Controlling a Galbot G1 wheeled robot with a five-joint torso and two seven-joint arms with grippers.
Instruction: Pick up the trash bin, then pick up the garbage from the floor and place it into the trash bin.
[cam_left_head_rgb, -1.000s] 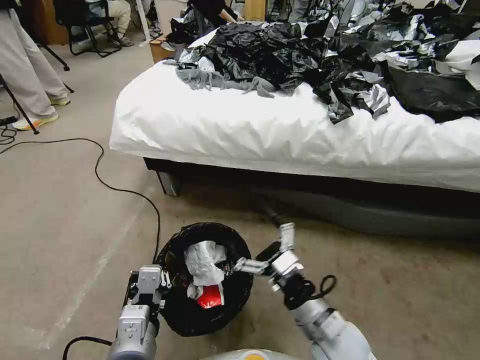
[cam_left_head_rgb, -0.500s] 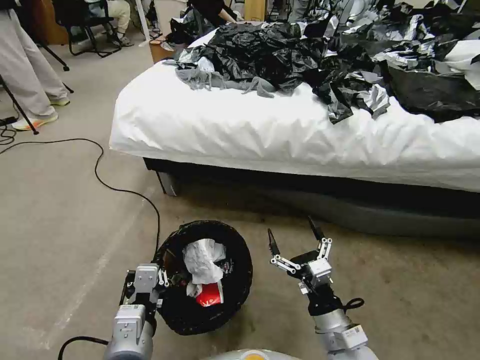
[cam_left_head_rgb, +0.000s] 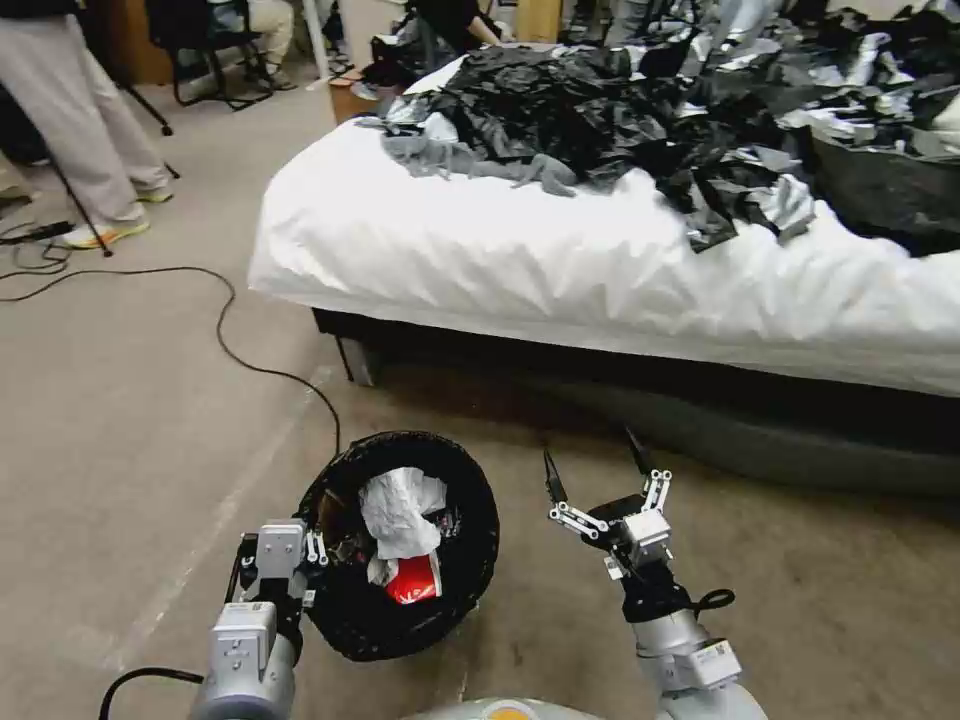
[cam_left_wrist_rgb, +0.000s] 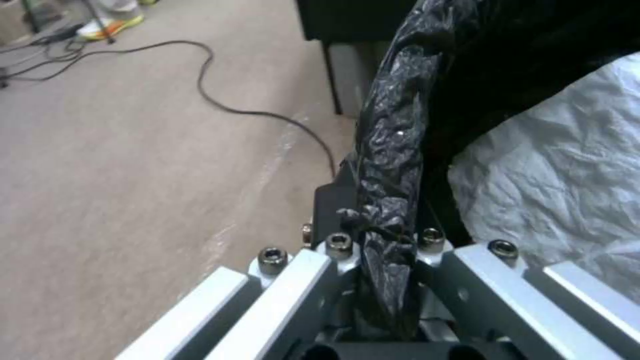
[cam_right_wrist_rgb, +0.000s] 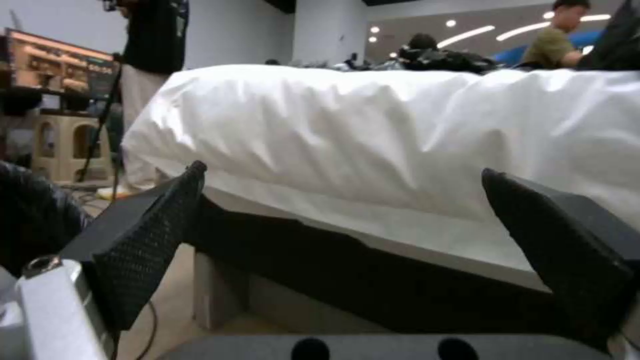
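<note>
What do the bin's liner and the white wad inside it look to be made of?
The liner of the trash bin looks like thin glossy black plastic film, crinkled with shiny highlights. The white wad looks like matte tissue paper, softly crumpled; I can't be sure.

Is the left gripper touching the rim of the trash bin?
Touching: left wrist view shows the left gripper shut on the trash bin at its bag-lined rim.

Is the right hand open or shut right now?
Open. The right hand has its fingers spread wide with nothing between them, beside the trash bin.
</note>
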